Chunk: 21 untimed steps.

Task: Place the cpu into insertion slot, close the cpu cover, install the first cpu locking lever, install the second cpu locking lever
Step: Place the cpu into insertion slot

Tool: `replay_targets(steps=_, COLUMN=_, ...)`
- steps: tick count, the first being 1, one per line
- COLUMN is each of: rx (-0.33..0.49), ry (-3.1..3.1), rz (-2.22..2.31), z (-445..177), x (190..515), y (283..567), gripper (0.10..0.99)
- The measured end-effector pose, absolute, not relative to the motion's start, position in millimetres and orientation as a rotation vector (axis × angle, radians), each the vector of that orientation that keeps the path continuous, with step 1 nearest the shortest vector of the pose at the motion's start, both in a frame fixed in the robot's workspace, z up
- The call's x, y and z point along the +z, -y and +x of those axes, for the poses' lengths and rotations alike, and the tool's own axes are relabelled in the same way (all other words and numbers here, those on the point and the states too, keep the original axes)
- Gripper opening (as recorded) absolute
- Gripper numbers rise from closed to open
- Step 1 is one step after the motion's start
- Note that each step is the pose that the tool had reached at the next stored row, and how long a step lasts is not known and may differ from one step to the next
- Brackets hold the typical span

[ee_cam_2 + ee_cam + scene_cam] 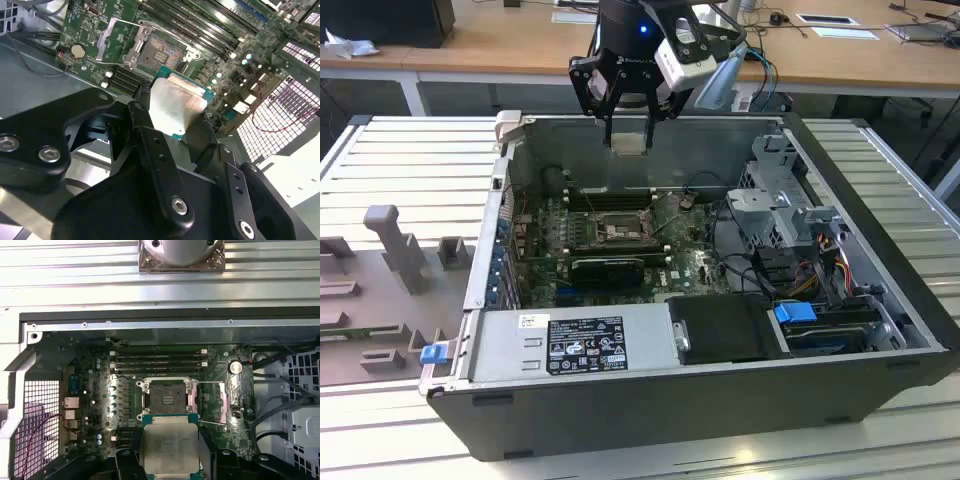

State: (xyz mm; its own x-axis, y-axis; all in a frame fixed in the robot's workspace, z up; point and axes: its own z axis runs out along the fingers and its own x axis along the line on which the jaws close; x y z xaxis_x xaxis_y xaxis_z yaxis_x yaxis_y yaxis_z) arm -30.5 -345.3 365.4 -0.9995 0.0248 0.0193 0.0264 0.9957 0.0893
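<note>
End effector: the end effector (630,128) pinches the cpu (628,143) by opposite edges, level and metal top up, which leaves the underside free for seating.
Cpu position: it hangs in the air in front of the far wall of the open computer case (700,405), well above the motherboard (545,225).
Insertion slot: the insertion slot (620,232) lies bare at mid-board, just nearer than the memory slots (610,200).
Cpu cover: the cpu cover (134,46) stands swung up beside the slot, so the way in is open.
Progress: by my judgement the placing step is in hand; nothing is seated yet.
Support: the case lies open side up on the ribbed desk (410,160).
</note>
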Motion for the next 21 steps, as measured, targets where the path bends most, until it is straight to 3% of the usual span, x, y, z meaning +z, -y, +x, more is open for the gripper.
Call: replay_targets(steps=21, rx=-0.14, ry=3.12, rz=-0.108, z=-30.5, x=363.0, y=345.4, gripper=0.529)
